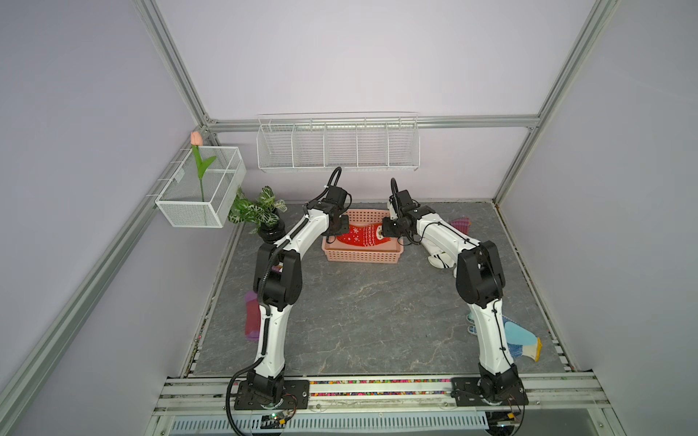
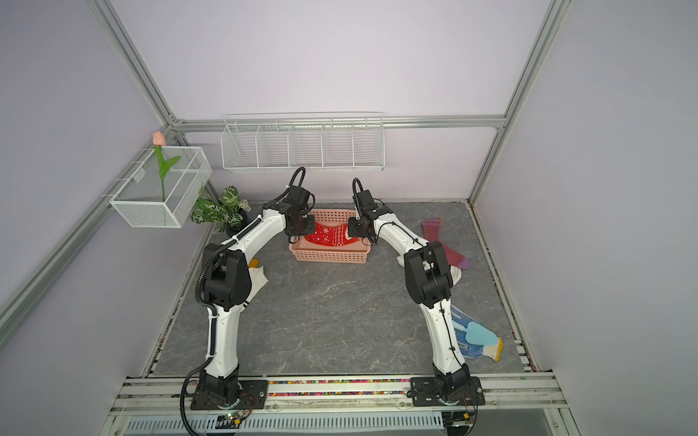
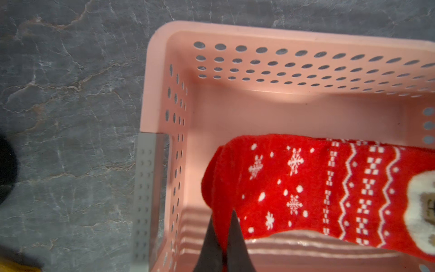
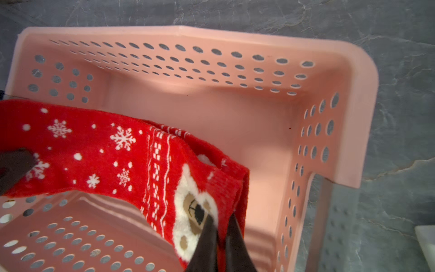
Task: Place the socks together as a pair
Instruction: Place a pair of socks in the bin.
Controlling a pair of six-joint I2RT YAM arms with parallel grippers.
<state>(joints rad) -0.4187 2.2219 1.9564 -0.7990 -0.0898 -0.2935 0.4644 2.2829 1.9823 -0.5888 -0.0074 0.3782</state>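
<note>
Lilac walls and a grey, stone-patterned tabletop frame two white arms that arch inward to meet over a pink basket at the upper centre of both top views. Slung between them, the red socks hang over the basket's interior. Their long axis runs left to right across the picture, parallel with the basket's longer walls. The wrist views show what appear to be two layers, one laid on the other.

The left hand is pinched tight on the toe end, at the picture's left. The right hand is clamped on the bear-face cuff end, at the picture's right. Neither arm is nearer, since each has one end. Whether the fabric touches the basket floor cannot be told.

The coming move looks to be straight down and let go, and the bare basket floor beneath gives room. A maroon sock lies at right and a second maroon sock at left. A striped sock sits beside the right arm and blue gloves lie at lower right, all apart from the basket.
</note>
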